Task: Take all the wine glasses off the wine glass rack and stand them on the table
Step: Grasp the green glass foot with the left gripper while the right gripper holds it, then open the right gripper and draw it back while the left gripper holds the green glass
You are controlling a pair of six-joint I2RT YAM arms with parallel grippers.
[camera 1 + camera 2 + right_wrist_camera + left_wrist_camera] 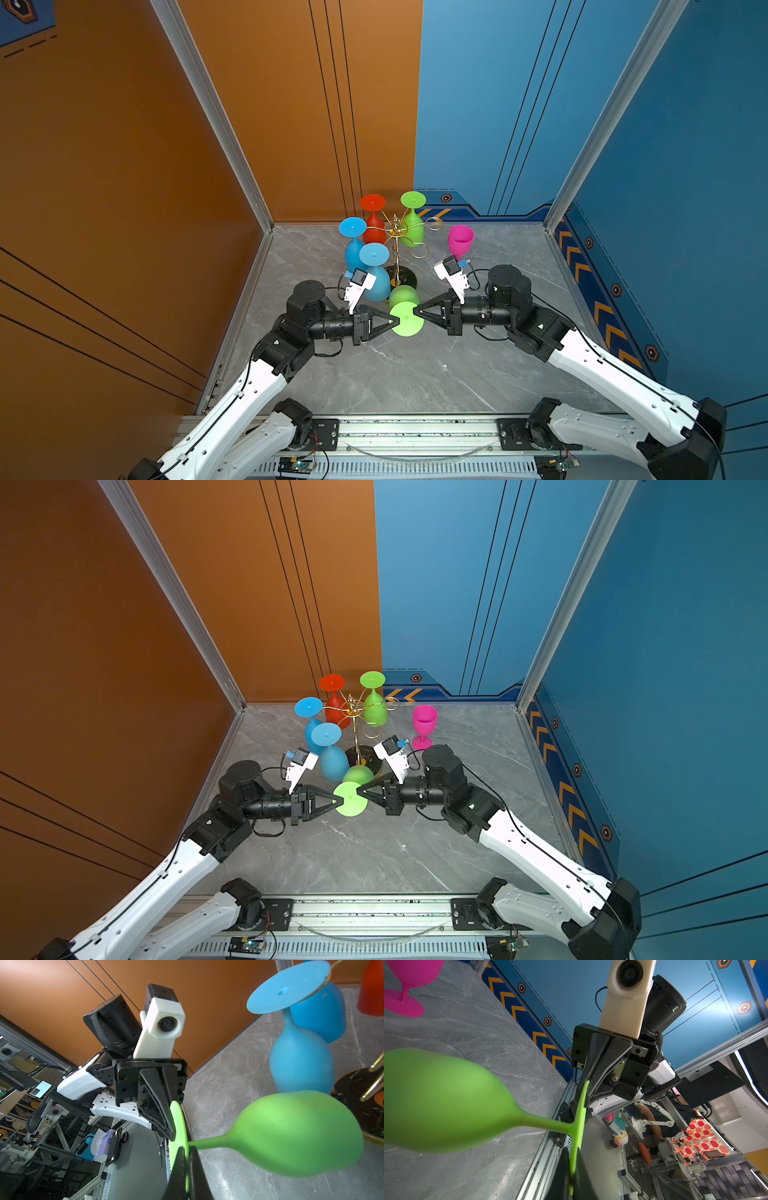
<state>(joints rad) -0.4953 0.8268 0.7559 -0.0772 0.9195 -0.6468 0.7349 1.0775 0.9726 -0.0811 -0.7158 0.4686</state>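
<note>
Pinching the thin foot disc (409, 328) of the lime-green wine glass (404, 296) from opposite sides: the left gripper (396, 321) is clamping its jaws flat on one edge of the disc and the right gripper (417, 311) is clamping the facing edge. Both wrist views are showing the disc sandwiched between closed fingers. The glass is hanging above the grey marble table (415, 374), just in front of the wine glass rack (396, 227) and, as far as I can judge, clear of its wire arms. Its stem is slanting down from the foot and its bowl is pointing back toward the rack's black base (406, 275). Handling, judged: it is looking light and matte, likely silicone or plastic, so grippy rather than slick and hardly fragile. The disc may be flexing under an edge pinch, so the stem is looking like the firmer hold. Appearance: uniform lime green, opaque, rounded bowl, slim stem, flat round foot. Farther back, two blue glasses (376, 284), a red glass (372, 232) and a second green glass (411, 232) are hanging upside down on the rack. A pink glass (460, 241) is standing upright on the table to the right, apart from the rack.
</note>
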